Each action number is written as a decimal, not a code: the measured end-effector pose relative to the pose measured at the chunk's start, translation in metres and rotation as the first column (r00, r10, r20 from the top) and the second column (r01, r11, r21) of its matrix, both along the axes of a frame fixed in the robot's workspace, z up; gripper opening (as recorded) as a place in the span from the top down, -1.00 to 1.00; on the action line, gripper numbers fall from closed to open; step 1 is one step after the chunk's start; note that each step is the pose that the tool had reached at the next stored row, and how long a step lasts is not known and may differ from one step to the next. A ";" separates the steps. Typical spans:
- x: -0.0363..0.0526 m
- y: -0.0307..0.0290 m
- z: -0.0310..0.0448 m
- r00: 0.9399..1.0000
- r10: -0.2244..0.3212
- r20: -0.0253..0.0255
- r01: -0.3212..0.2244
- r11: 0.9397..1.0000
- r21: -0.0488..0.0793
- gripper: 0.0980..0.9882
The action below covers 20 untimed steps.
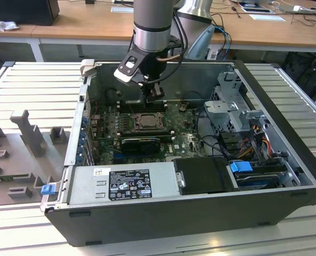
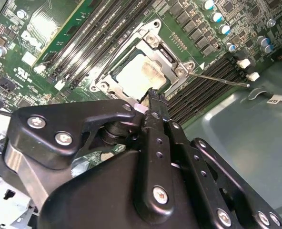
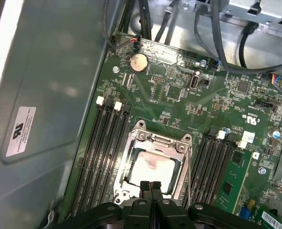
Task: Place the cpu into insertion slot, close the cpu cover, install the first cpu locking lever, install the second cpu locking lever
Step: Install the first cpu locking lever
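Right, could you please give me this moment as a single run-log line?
cpu: seated | cpu cover: closed over it | end effector: shut, tips at cover's edge | locking lever: juts out sideways, not latched

The exterior view stands off the arm [image 1: 152, 26], high beyond one long side of the open computer case [image 1: 163, 213] on the ribbed counter [image 1: 35, 85]. It looks steeply down and across the case toward the wooden desks [image 1: 94, 24] behind, from far enough to take in nearly the whole case.

Both wrist views ride just behind the hand [image 3: 150, 184] and look along it at the motherboard [image 3: 179, 95] from close by, from roughly opposite sides. The second wrist view is nearer and more slanted. They share the insertion slot [image 2: 143, 71] and the memory slots [image 2: 98, 38] flanking it. The exterior view shows that same slot small, near the case's middle.
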State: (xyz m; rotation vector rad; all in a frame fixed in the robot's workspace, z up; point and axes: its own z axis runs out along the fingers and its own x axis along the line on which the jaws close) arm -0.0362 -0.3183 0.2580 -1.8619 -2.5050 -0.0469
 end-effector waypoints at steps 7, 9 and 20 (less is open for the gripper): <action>0.0000 0.0000 0.0000 0.999 0.040 0.000 -0.040 0.999 0.000 0.98; 0.0000 0.0000 0.0000 0.999 0.049 0.000 -0.049 0.999 0.000 0.98; 0.0000 0.0000 0.0000 0.993 0.116 0.000 -0.116 0.993 0.000 0.98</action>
